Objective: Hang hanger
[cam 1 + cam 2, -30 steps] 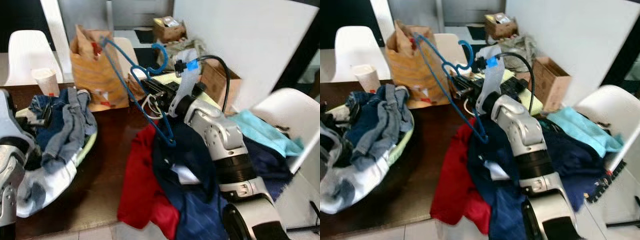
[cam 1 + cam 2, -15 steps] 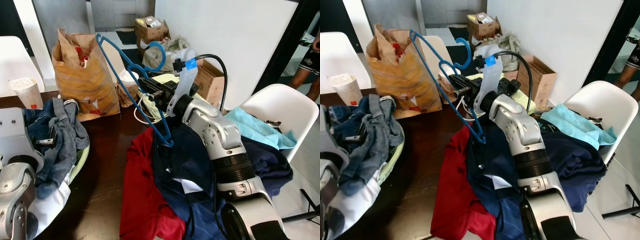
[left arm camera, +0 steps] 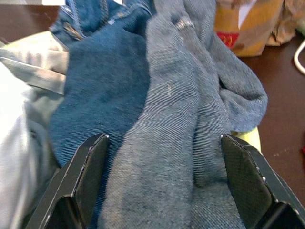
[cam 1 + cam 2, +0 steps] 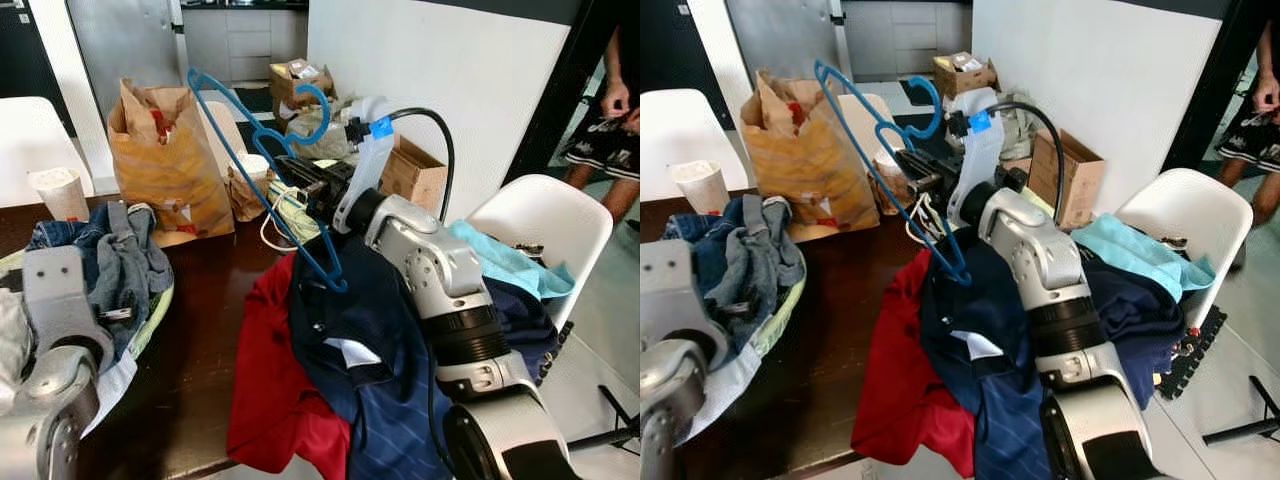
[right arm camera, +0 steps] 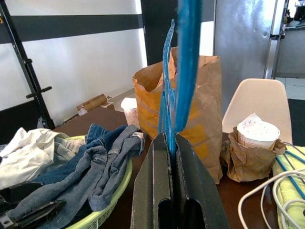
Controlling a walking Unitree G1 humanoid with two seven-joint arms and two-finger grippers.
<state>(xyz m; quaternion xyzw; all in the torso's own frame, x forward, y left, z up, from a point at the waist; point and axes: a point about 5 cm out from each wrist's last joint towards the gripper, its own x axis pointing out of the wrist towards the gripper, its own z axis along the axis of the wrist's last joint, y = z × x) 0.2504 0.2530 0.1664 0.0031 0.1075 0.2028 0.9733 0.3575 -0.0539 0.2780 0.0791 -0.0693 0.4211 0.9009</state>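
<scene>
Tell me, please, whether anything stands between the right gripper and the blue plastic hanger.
Nothing does: the right gripper has its jaws shut on the blue plastic hanger, held above the dark wooden table. No rail to hang it on can be seen.

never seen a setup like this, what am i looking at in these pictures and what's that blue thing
This is a humanoid robot with two silver arms. The two wide pictures come from cameras in its head, looking down at a dark table. The other two come from cameras on its wrists.

The blue thing is a plastic hanger. The right gripper has its black fingers shut on it and holds it up above the table. The left gripper hovers open over jeans in a pale green basket.

Also on the table: red and navy clothes, a brown paper bag and a paper cup.
</scene>
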